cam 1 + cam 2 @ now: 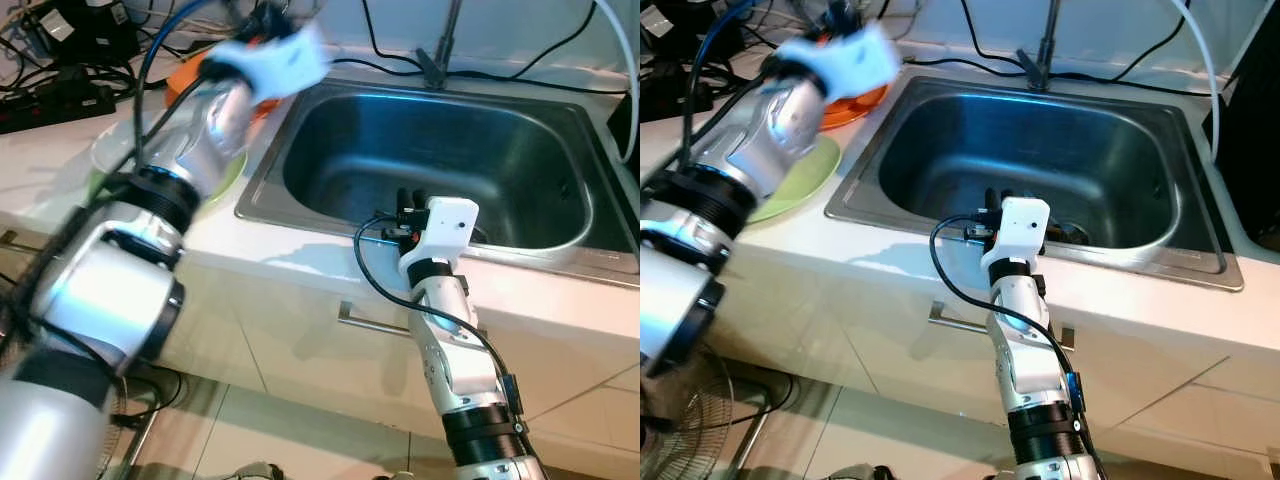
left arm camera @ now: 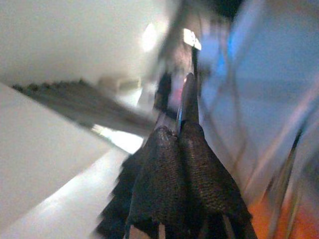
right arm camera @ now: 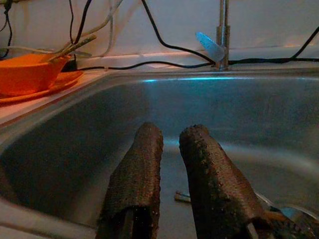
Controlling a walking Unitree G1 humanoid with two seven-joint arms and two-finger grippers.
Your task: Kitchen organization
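Stainless-steel sink [image 1: 300,130] set into a white bench [image 1: 300,262], taken here as the landmark. The right gripper [image 3: 169,144] reaches over the sink's near rim, its white wrist housing just above that rim and its 2 black fingers [image 3: 137,174] pointing roughly level out over the basin; the fingers stand slightly apart, released, with nothing between them. In the right wrist view a few small items lie on the sink floor near the fingertips, too dark and small to identify. The faucet [image 3: 222,30] rises from the far rim of the sink, and black cables [image 1: 395,65] trail along the bench behind that rim. The left gripper [image 2: 185,144] is raised over the bench beside the sink's far left corner, its arm and white wrist housing motion-blurred in the head views; in the left wrist view its 2 fingers are pressed together, clenched, with a thin dark object that looks held between their tips, though the blur prevents identifying it. An orange bowl [image 3: 27,72] with utensil handles sticking out of it sits on an orange plate [image 1: 855,105] on the bench just left of the sink's far corner. A pale green plate [image 1: 800,180] lies on the bench beside the sink's left rim, partly hidden by the left arm. Below the sink's front edge, a cabinet handle [image 1: 370,322] runs horizontally.
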